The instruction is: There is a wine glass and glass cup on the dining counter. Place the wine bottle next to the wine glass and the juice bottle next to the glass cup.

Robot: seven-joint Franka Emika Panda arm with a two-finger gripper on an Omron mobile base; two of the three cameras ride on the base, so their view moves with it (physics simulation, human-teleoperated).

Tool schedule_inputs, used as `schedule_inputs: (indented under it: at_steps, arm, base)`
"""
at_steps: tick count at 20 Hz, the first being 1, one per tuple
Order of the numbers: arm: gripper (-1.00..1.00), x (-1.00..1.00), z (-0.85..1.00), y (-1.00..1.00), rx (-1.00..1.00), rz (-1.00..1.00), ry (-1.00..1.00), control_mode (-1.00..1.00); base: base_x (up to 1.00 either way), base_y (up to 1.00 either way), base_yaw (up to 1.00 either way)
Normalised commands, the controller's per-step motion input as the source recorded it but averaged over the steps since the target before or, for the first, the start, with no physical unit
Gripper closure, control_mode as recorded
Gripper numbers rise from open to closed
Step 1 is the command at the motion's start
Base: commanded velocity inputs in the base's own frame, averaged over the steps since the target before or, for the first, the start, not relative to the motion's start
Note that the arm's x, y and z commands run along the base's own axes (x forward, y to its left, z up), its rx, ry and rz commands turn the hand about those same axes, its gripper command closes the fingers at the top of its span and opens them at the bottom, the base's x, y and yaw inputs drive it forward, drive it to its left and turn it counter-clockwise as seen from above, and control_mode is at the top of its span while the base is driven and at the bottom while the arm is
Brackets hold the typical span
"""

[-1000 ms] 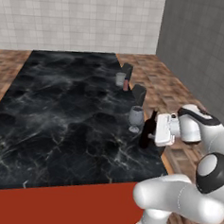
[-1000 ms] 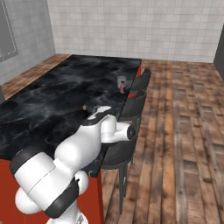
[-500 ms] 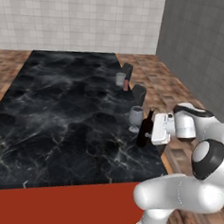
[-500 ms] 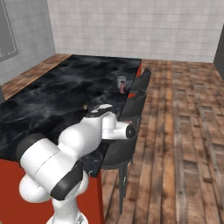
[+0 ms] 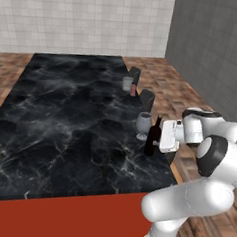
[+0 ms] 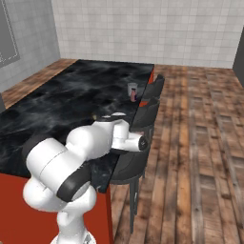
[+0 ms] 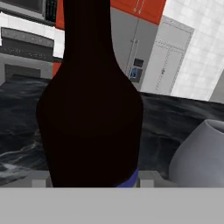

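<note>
We see the claw (image 5: pixel 158 141) set around the lower body of the wine bottle (image 5: pixel 152 136), its jaws pinching the bottle from both sides; in the hand view the dark body sits directly between the two tips. The bottle stands upright at the near right edge of the worktop (image 5: pixel 65 117), just beside the wine glass (image 5: pixel 143 124). Further along the same edge the glass cup (image 5: pixel 127 83) stands with the juice bottle (image 5: pixel 133 89) just beside it.

Hazards, in our judgement:
- The wine glass is very near the bottle. Any sideways sweep of the claw or the bottle could tip the glass, which is top-heavy on a narrow stem and small foot.
- The bottle is tall and slim with a long neck. If it is released while tilted, it could topple toward the glass or over the worktop edge onto the chairs (image 6: pixel 143 114) and wooden floor.
- Both bottle and worktop look smooth and glossy, so slippage within the grip is possible.

Materials: the bottle is near-black and rounded at the shoulder; the glass is clear, greyish, with a rounded bowl (image 7: pixel 199 153); the worktop is polished black marble with white veins.
</note>
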Motion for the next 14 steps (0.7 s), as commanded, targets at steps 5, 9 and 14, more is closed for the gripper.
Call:
schedule_inputs:
  at_steps: [5,9,14]
  arm:
    - [1.0,0.21,-0.11,-0.02,0.0,0.0,0.0,-1.0]
    - [1.0,0.19,-0.09,-0.01,0.0,0.0,0.0,-1.0]
    - [1.0,0.09,-0.13,0.0,0.0,0.0,-0.02,-1.0]
  base:
    - [0.0,0.0,0.0]
    - [0.0,0.0,0.0]
    - [0.0,0.0,0.0]
